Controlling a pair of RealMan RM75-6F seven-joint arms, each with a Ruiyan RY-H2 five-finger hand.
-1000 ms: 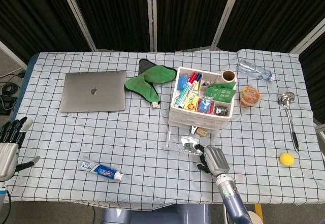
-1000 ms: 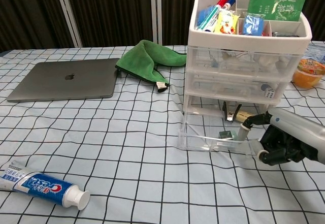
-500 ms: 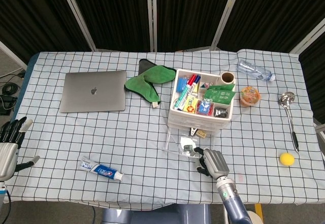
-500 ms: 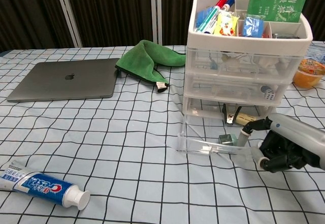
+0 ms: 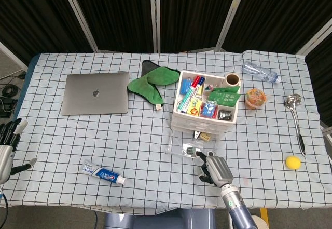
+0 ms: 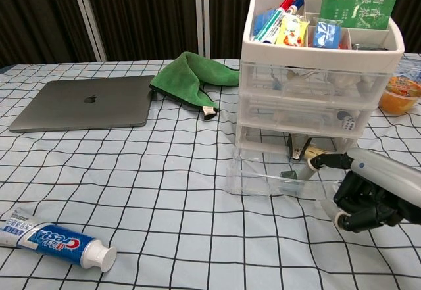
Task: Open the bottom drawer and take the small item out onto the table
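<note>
Chest view: clear bottom drawer (image 6: 276, 175) of the white organiser (image 6: 320, 93) sits pulled out twd camera, further than a sec ago. Right hand (image 6: 368, 194) at its front right corner, one finger (image 6: 325, 160) hooked over the rim, rest curled under. Small dark item (image 6: 287, 173) lies inside, near the front wall. Drawer looks open enough; reach-in prob next. Head view: left hand (image 5: 6, 148) idle at table's left edge, fingers spread, holding nothing.

I count one laptop (image 5: 96, 93), one green cloth (image 5: 150, 83), one toothpaste tube (image 5: 102, 173), one drawer unit (image 5: 206, 107), one bottle (image 5: 260, 73), one spoon (image 5: 295, 117), one yellow ball (image 5: 293, 162), one jelly cup (image 5: 255, 97).
</note>
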